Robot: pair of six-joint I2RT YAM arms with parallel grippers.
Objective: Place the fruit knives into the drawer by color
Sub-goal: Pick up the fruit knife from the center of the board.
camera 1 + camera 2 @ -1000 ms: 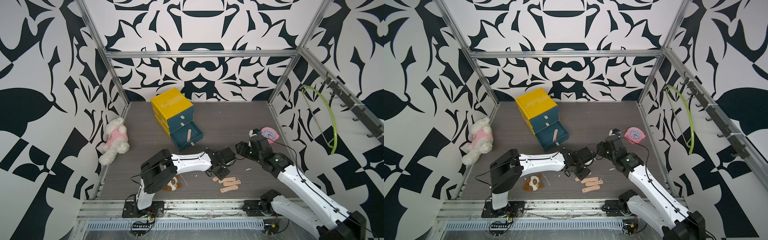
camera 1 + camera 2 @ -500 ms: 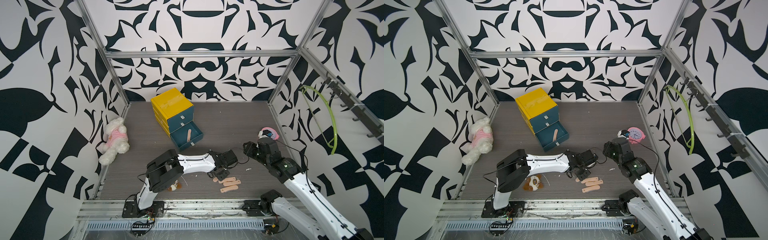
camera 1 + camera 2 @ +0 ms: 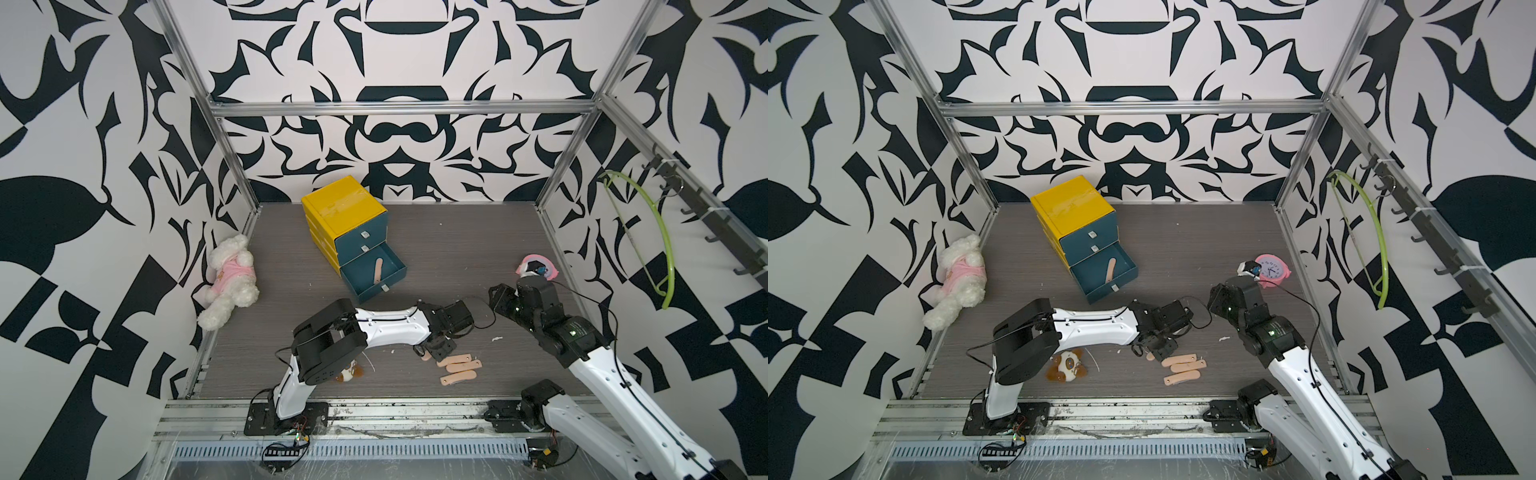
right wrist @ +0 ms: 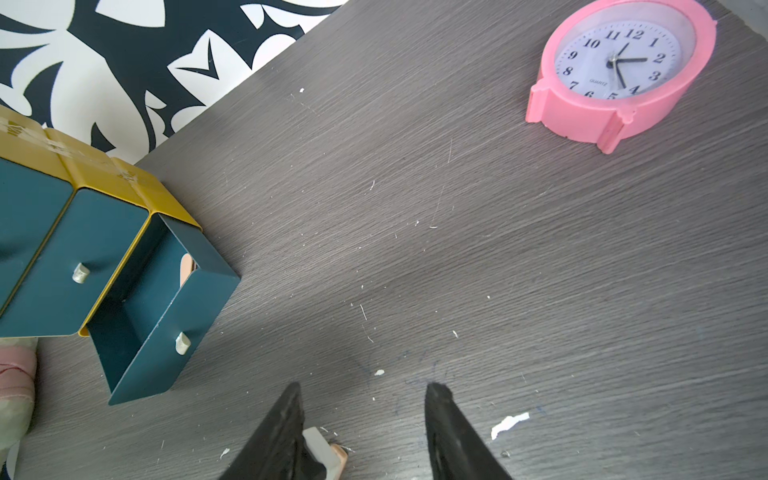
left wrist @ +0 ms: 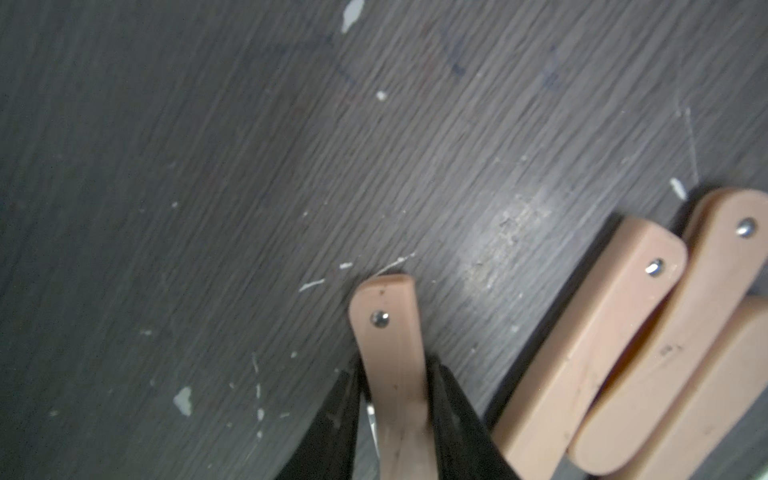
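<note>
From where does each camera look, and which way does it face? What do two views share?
Top views: high at the front, looking down toward the back wall; left arm and right arm show.
Left wrist: close above the table, looking down; left gripper clamps a peach knife.
Right wrist: faces the open drawer and pink clock; right gripper open, empty.
Shared: top views and right wrist both show the open drawer.

One knife (image 3: 378, 270) lies in the open drawer (image 3: 372, 289), at the back. Up front, three knives (image 3: 461, 366) sit side by side, a fourth knife (image 5: 390, 353) just left of them, clock (image 3: 1273, 270) far right.
</note>
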